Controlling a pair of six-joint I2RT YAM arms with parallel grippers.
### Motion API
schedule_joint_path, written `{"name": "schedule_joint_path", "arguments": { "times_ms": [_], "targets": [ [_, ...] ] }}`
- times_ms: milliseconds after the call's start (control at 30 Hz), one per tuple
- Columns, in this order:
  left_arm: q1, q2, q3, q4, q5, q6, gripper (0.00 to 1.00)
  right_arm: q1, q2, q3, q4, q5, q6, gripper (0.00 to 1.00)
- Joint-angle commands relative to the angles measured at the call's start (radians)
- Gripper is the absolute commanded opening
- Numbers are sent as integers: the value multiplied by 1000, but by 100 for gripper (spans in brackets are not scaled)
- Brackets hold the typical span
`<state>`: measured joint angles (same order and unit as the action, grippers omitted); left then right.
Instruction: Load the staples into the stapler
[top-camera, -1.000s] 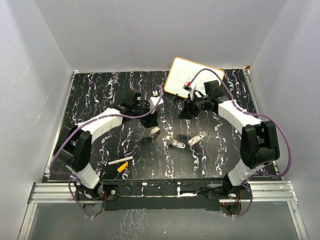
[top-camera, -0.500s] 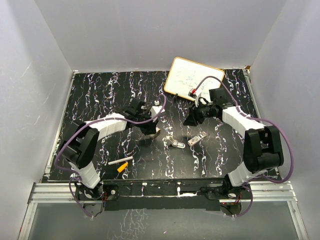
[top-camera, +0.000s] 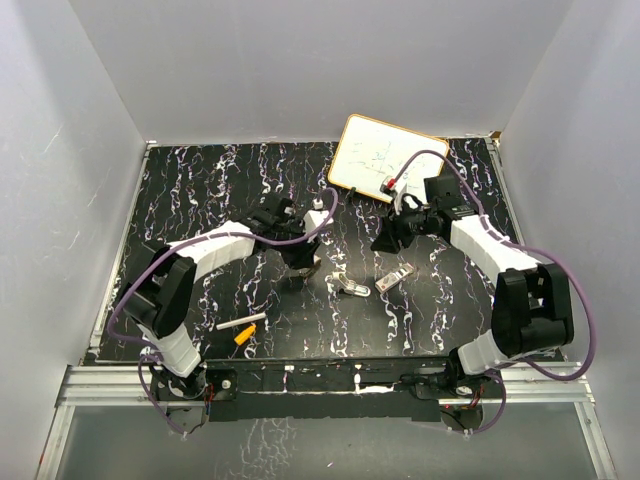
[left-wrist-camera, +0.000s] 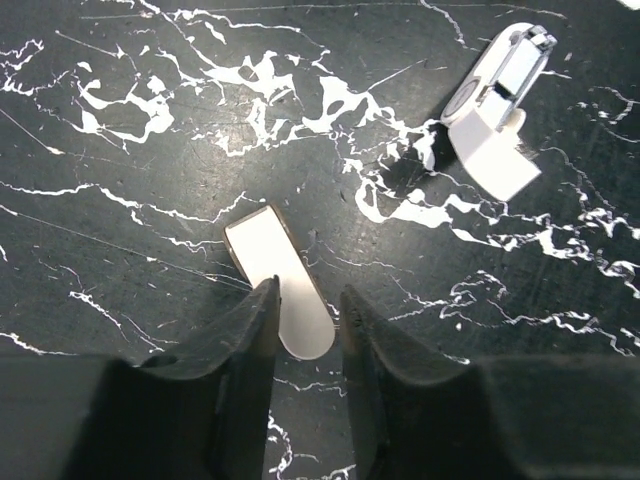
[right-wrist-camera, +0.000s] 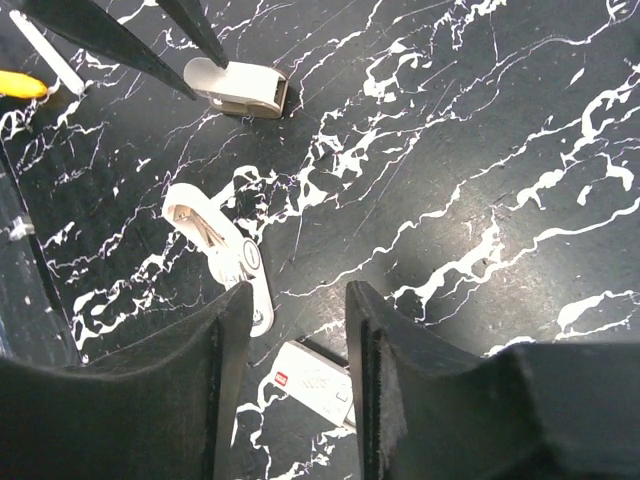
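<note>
We judge the step in hand to be the left gripper taking up the white piece at lower centre of its wrist view. Its jaws stand narrowly apart on either side of the piece's rounded end. Whether they press it, we cannot tell. To do this well we would keep the fingers square to the piece's long sides, close on the straight edges rather than the rounded tip, and lift straight up — a skewed pinch on so thin a thing would likely flick it away.

The stapler lies opened on the table, left of centre in the right wrist view. It is apart from the white piece at upper left and from the box at the bottom edge, which we take for the staples. The right gripper hangs above them, jaws apart with nothing between.

The left wrist view shows how the fingers fit about the piece, with the stapler at upper right. The right wrist view best shows the box's red label. The top view alone gives both arms whole and the whiteboard at upper centre. The stick and orange piece sit at its lower left — well apart from the work.
</note>
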<state>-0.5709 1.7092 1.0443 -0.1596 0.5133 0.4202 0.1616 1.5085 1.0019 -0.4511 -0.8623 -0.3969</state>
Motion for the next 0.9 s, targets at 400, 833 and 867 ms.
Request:
{"name": "schedule_joint_path", "arguments": {
  "times_ms": [400, 833, 867],
  "targets": [
    [-31, -137, -17, -118, 397, 272, 41, 89, -119, -152, -25, 28, -160, 63],
    [-49, -9, 58, -188, 380, 550, 42, 206, -88, -203, 7, 157, -168, 63],
    [-55, 0, 62, -181, 375, 555, 42, 210, -87, -205, 7, 162, -170, 63]
  ]
}}
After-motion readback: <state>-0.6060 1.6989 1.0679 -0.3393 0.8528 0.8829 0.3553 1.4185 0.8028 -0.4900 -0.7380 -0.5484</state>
